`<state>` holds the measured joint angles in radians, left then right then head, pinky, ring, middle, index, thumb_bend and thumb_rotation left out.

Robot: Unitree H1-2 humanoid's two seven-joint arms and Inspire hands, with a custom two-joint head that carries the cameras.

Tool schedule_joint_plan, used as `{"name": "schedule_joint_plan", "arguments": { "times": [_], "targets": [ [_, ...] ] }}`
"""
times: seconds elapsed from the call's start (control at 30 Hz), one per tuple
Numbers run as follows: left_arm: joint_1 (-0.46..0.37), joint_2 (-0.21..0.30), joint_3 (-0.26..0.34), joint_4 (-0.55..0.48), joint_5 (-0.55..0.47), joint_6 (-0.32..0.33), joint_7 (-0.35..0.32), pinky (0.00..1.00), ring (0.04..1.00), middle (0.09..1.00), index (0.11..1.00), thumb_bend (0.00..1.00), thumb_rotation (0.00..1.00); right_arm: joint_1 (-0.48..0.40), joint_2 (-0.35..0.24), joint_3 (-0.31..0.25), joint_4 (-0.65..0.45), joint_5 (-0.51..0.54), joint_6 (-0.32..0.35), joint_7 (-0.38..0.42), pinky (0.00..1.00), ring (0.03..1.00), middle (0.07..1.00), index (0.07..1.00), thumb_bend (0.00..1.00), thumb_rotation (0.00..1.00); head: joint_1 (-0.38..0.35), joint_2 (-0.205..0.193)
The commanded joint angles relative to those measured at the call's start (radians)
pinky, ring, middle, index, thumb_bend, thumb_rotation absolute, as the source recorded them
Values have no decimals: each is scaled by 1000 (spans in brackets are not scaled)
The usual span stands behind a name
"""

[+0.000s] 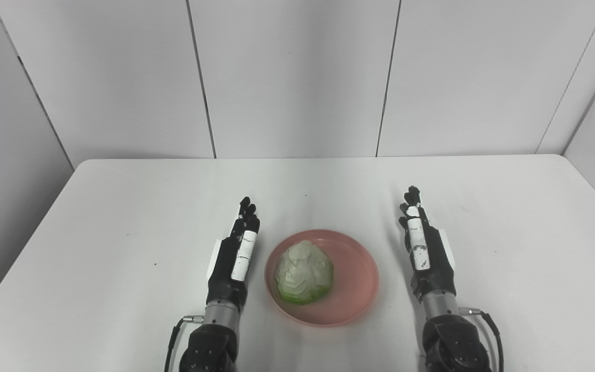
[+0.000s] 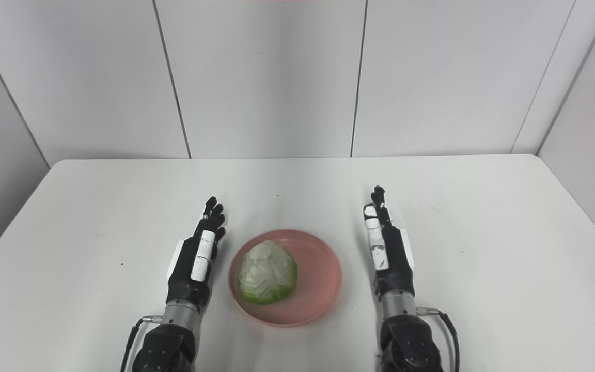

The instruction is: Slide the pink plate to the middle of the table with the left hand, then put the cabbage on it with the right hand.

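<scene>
Cabbage (image 1: 304, 274), a pale green and white leafy head, already sits on the round pink plastic plate (image 1: 354, 289), resting on the plate's left half with its greener base toward the robot. The plate lies flat on the white tabletop (image 1: 122, 217), roughly centred between the table's left and right edges and toward the near side, between the two arms.

Neither hand holds anything. The left hand (image 1: 238, 253), black with a white panel along one finger, is just beside the plate's left rim, its fingers stretched out straight and pointing away from the robot; it appears apart from the rim, though the gap is slim. The right hand (image 1: 424, 250) stands a little further off from the plate's right rim, likewise flat and extended, fingers straight and close together, gripping nothing. Both seem to rest on or hover just above the tabletop; which of the two cannot be told from these views.

Judged from how things lie, both parts of the task look finished: the plate is at about the middle and the cabbage is on it. Nothing seems left to do except, perhaps, drawing the arms back. The cabbage looks settled, well inside the rim, so rolling off seems unlikely.
</scene>
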<state>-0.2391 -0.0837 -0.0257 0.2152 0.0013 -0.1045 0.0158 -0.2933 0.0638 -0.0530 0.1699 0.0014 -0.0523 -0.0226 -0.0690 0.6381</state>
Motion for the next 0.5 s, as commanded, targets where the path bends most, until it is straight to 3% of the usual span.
{"name": "schedule_joint_plan", "arguments": {
  "times": [0.0, 0.13, 0.47],
  "targets": [
    [-13, 17, 3, -9, -4, -5, -10, 1000, 1000, 1000, 1000, 842, 937, -17, 8, 11, -18, -12, -57, -16, 1000, 1000, 1000, 1000, 846, 998, -5, 0],
    [-17, 17, 14, -11, -9, 16, -1, 1000, 1000, 1000, 1000, 867, 934, -2, 16, 17, -32, -31, -20, -41, 1000, 1000, 1000, 1000, 821, 991, -9, -1],
    [-9, 6, 21, -18, -25, 30, -2, 1000, 1000, 1000, 1000, 835, 905, 13, 10, 29, -26, -19, -9, -38, 1000, 1000, 1000, 1000, 840, 944, -4, -1]
  ]
}}
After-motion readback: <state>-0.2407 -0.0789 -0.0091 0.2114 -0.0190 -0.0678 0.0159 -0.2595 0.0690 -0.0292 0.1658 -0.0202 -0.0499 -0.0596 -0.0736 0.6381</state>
